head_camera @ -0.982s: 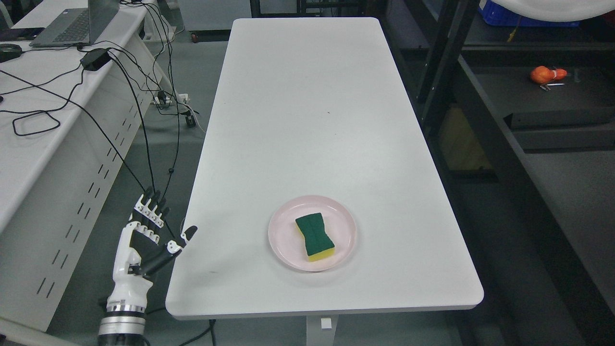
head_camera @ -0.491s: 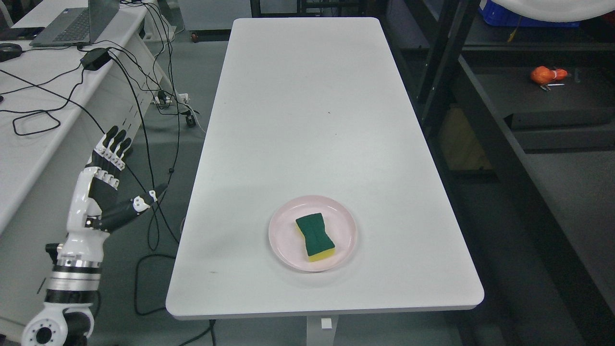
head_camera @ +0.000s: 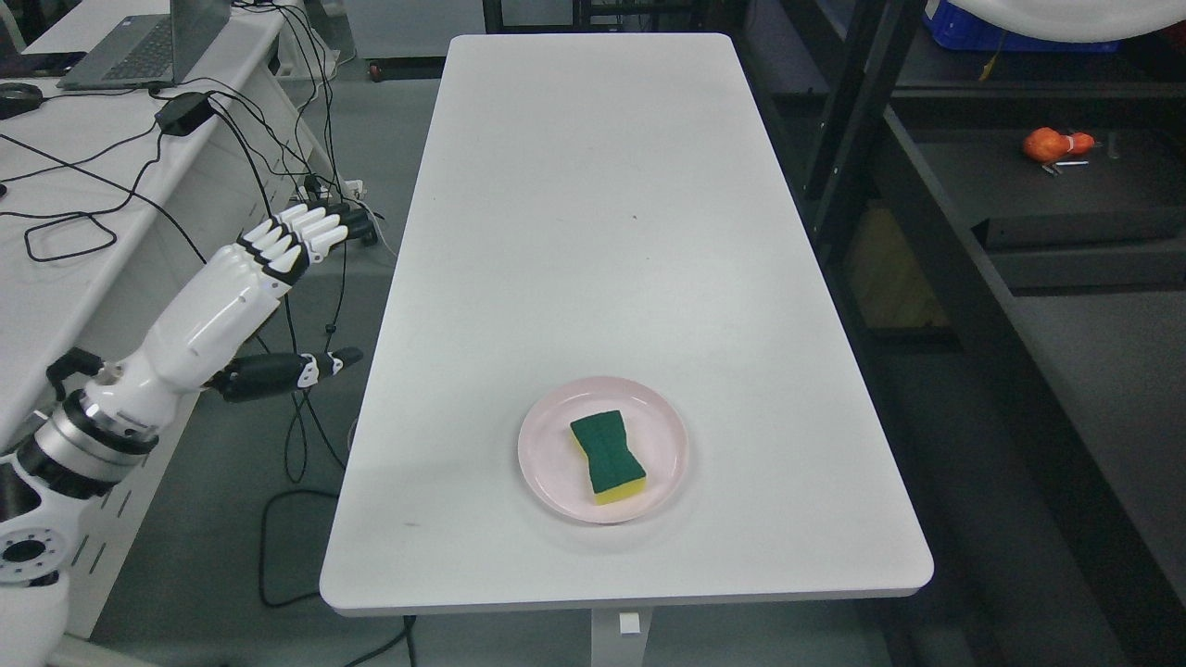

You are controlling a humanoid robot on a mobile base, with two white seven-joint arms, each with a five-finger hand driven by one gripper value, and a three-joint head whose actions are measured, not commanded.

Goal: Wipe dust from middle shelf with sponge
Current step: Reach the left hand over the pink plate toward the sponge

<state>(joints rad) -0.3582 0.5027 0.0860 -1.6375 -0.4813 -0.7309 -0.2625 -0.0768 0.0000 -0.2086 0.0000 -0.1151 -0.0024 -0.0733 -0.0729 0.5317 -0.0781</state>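
A green-topped sponge with a yellow underside lies on a pink plate near the front of the white table. My left hand hovers over the floor left of the table, well apart from the sponge, its fingers stretched out toward the table and its thumb spread below, holding nothing. The dark shelf unit stands at the right. My right arm does not show.
A white desk with a laptop, a power brick and many black cables stands at the left. An orange object lies on a shelf board at the far right. A black shelf post rises beside the table's right edge.
My left hand has risen from beside the table's front-left corner and turned, so that its fingers now point right toward the table. Sponge and plate have not moved.
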